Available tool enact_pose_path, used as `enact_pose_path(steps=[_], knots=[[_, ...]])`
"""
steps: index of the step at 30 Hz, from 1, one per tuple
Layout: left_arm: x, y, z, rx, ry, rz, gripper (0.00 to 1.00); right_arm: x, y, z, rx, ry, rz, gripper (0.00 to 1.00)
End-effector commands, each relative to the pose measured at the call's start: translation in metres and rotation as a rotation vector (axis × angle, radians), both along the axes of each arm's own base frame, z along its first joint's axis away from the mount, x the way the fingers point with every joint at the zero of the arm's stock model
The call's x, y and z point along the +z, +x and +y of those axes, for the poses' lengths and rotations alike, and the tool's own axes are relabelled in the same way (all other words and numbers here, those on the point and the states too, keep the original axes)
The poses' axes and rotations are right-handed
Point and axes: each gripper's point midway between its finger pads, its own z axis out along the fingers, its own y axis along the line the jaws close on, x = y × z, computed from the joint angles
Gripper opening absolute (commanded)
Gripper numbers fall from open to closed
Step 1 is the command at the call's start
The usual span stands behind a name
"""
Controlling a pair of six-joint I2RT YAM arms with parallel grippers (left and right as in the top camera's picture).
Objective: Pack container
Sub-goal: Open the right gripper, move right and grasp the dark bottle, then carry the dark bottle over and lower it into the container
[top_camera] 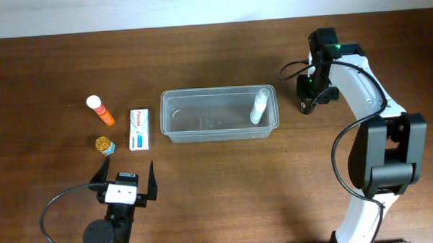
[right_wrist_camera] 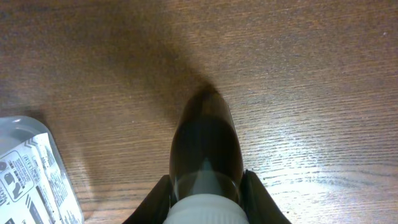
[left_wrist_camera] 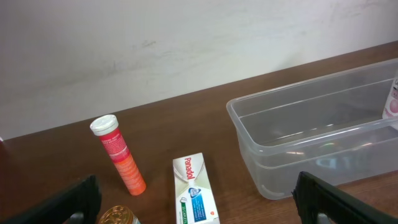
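Note:
The clear plastic container (top_camera: 175, 130) lies at the table's middle; a white bottle (top_camera: 258, 107) leans inside at its right end. An orange tube (top_camera: 100, 111), a white Panadol box (top_camera: 139, 129) and a gold-capped jar (top_camera: 105, 145) lie to its left. My left gripper (top_camera: 125, 179) is open and empty, in front of the box and jar. My right gripper (top_camera: 307, 97) is right of the container, low over the table. In the right wrist view it (right_wrist_camera: 205, 190) is shut on a dark bottle with a white cap (right_wrist_camera: 205, 146). The container's corner (right_wrist_camera: 25, 134) shows at lower left.
In the left wrist view the orange tube (left_wrist_camera: 119, 155), Panadol box (left_wrist_camera: 194, 190) and jar cap (left_wrist_camera: 117, 218) lie ahead between my open fingers (left_wrist_camera: 199, 208), with the container (left_wrist_camera: 249, 134) to the right. A white wall rises behind the table's far edge.

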Motion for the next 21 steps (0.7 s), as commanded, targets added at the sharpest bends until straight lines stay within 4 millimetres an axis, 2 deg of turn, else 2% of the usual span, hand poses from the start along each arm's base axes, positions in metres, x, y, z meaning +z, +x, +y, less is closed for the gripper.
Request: enact_pose_path(steps=[1, 5, 7, 14, 21], knots=[[-0.002, 0.000, 0.002, 0.010, -0.008, 0.004, 0.99, -0.003, 0.001, -0.003, -0.007, -0.006, 0.007, 0.19], [-0.002, 0.000, 0.002, 0.010, -0.008, 0.004, 0.99, 0.008, 0.004, -0.003, -0.007, -0.006, -0.007, 0.18], [-0.002, 0.000, 0.002, 0.010, -0.008, 0.004, 0.99, 0.019, 0.007, -0.003, -0.006, -0.006, -0.023, 0.18], [-0.002, 0.000, 0.002, 0.010, -0.008, 0.004, 0.99, 0.076, 0.012, -0.003, -0.006, -0.005, -0.085, 0.18], [-0.002, 0.000, 0.002, 0.010, -0.008, 0.004, 0.99, 0.133, 0.002, 0.006, 0.015, -0.003, -0.097, 0.18]])
